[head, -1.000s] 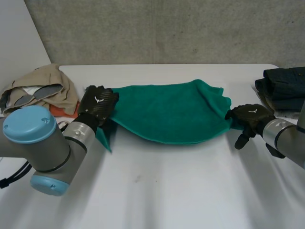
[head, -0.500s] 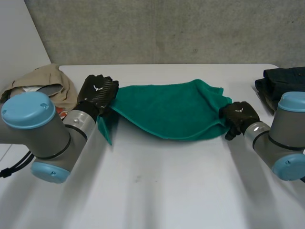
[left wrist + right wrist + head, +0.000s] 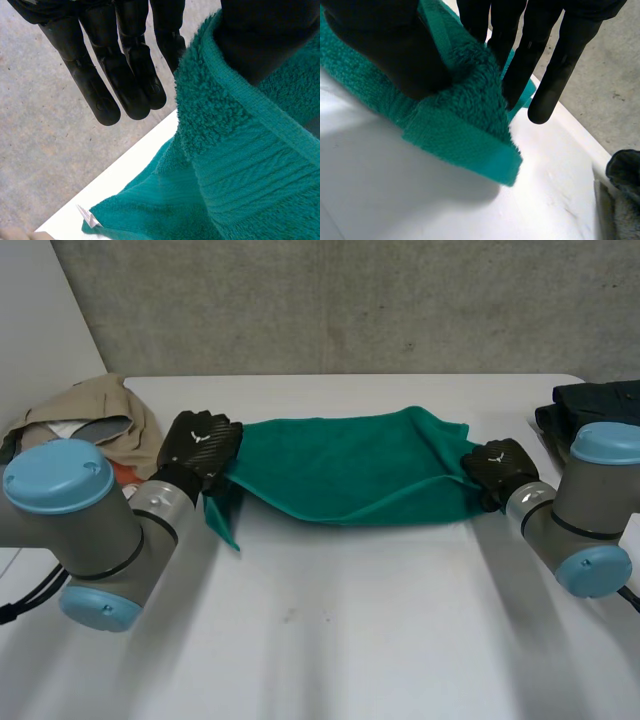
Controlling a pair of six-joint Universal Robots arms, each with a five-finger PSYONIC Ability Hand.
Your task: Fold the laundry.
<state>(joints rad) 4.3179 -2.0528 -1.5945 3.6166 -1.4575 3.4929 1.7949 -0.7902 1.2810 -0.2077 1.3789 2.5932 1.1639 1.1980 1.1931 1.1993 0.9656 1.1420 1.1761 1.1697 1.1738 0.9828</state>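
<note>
A green towel (image 3: 345,465) hangs stretched across the white table (image 3: 330,630) between my two hands. My left hand (image 3: 200,448) grips its left end, and a loose corner droops below that hand. In the left wrist view the thumb of my left hand (image 3: 260,35) presses a towel edge (image 3: 240,165) while the fingers (image 3: 125,75) stay straight beside it. My right hand (image 3: 497,468) grips the towel's right end. Seen from the right wrist, my right hand (image 3: 380,45) pinches a thick fold of towel (image 3: 455,120) between thumb and fingers (image 3: 540,55).
A heap of beige clothes (image 3: 85,425) with something orange (image 3: 135,472) under it lies at the table's left edge. Dark folded garments (image 3: 595,405) sit at the right edge, close to my right arm, and appear as dark cloth (image 3: 625,170) beyond the towel.
My right hand moved in to the towel's right end and closed on it. The towel's sagging front edge has pulled straighter. The left hand kept its hold.
</note>
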